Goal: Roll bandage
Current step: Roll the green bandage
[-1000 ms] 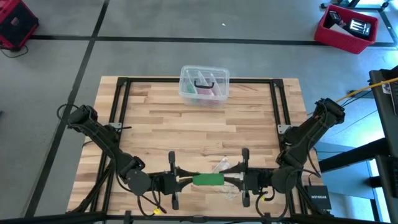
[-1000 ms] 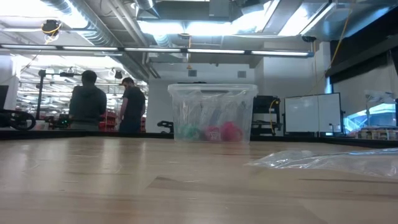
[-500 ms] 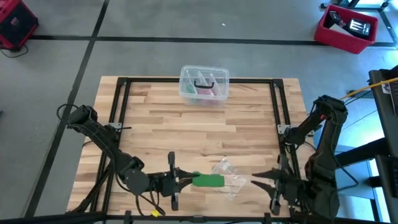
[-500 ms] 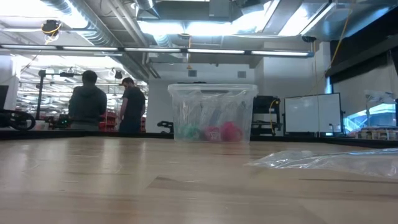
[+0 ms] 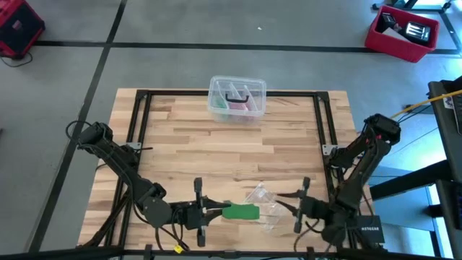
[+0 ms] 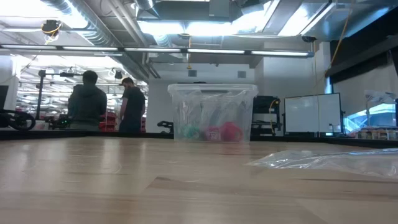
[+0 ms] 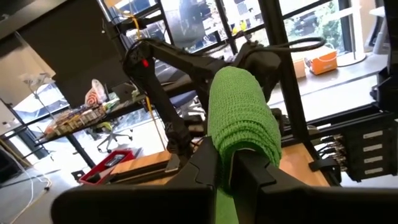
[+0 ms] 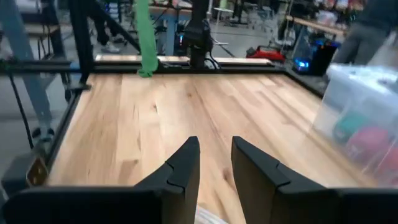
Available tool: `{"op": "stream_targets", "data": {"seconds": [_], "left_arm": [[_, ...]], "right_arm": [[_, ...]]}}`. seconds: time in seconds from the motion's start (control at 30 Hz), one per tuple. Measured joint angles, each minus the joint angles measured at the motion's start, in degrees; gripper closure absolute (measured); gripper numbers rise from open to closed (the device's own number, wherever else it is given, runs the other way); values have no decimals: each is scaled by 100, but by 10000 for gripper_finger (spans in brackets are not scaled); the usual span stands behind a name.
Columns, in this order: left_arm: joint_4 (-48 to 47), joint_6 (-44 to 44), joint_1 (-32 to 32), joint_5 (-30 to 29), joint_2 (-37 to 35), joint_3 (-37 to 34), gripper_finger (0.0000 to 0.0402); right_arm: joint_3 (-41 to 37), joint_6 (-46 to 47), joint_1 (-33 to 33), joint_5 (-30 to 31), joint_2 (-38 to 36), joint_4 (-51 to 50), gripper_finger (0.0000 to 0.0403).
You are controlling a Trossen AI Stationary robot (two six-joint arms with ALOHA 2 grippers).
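Gripping the bandage (image 5: 240, 211) at its left end, the left gripper (image 5: 211, 211) sits clenched near the table's (image 5: 216, 152) near edge. The right gripper (image 5: 283, 204), jaws parted and empty, hovers right of crumpled clear plastic (image 5: 263, 204). The table's middle lies bare up to the clear box (image 5: 237, 97).

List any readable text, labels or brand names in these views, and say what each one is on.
"NETGEAR": white lettering on the small black device at the table's near right corner, high view, just legible.
Red bin on the floor: white markings on its contents, too small to read.
No other text is readable.
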Motion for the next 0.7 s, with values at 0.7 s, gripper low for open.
{"op": "stream_targets", "data": {"seconds": [0.7], "left_arm": [[3,-63,-4,2,0,0,391]], "right_arm": [[-93,-729,-1526,-2911,79,1846,290]]}}
